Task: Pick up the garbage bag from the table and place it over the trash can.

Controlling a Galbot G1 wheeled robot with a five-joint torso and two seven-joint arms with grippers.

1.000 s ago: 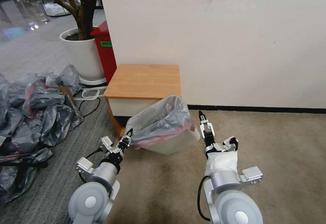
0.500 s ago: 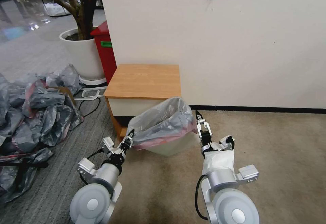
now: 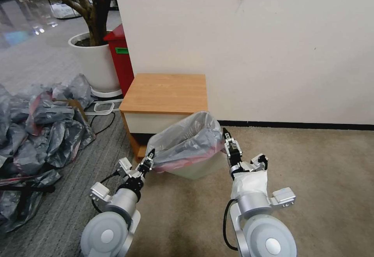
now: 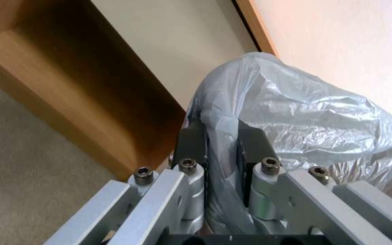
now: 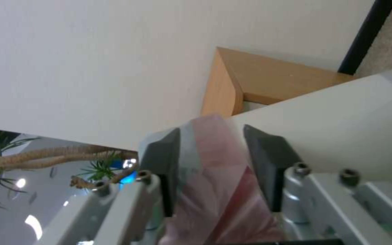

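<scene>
1. The garbage bag [image 3: 187, 142], thin grey plastic with a pink-red band, sits stretched over the trash can [image 3: 196, 167] at the centre of the head view, puffed up above it.
2. The bag covers the can's rim, leaving a strip of cream can visible below.
3. The left gripper [image 3: 149, 159] pinches the bag's lower left edge; in the left wrist view plastic fills the gap between its dark pads [image 4: 191, 143].
4. The right gripper [image 3: 227, 140] is closing on the bag's right edge, pink film bunched between its pads [image 5: 164, 160].
5. The table [image 3: 165, 93] stands just behind the can, its lower shelf partly hidden by the bag.
6. A heap of grey bags [image 3: 39, 124] lies at the left edge, cut off by the frame.
</scene>
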